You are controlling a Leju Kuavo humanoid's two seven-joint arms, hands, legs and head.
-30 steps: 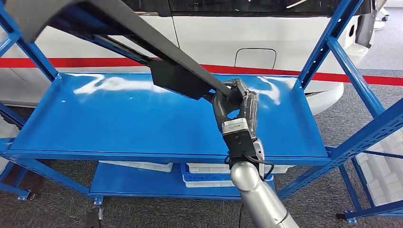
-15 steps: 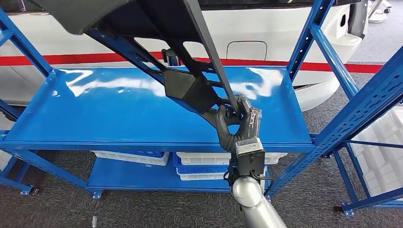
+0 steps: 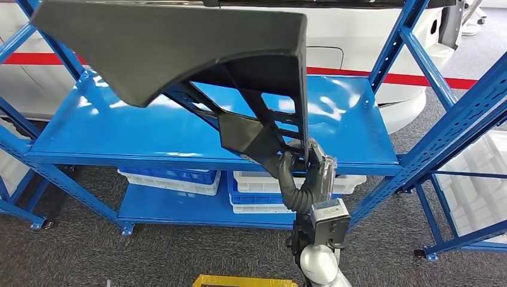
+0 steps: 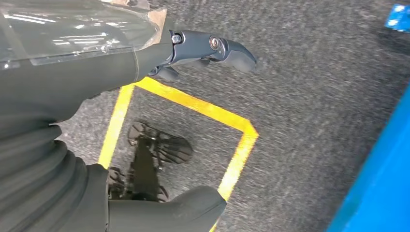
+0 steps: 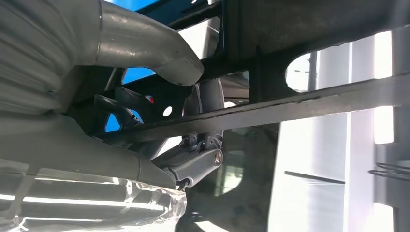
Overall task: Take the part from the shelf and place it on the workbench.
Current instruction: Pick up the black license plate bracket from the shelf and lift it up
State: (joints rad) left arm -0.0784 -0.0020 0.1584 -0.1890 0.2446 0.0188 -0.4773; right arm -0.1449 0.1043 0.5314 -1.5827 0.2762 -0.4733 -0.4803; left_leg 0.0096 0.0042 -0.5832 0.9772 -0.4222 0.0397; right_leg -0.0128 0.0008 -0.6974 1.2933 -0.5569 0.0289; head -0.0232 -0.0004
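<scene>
— Item 1, the part?
— Large black moulded panel with ribbed struts on its underside. Held raised in front of the blue shelf, tilted, its broad end high toward the robot's left and its narrow strutted end low at the right hand. It was off the shelf deck and did not rest on it.

— Item 2, right hand?
— Dark fingers wrapped round a thin strut at the panel's lower end, thumb on the opposite side. In the right wrist view the thumb lay across the black edge, fingers curled beneath it. A firm hold on the part.

— Item 3, left hand?
— Hung over grey carpet marked with yellow tape. Fingers extended and apart from the thumb, nothing held.

— Other stock?
— White bins on the lower shelf deck; a white vehicle with a red stripe behind the rack.
</scene>
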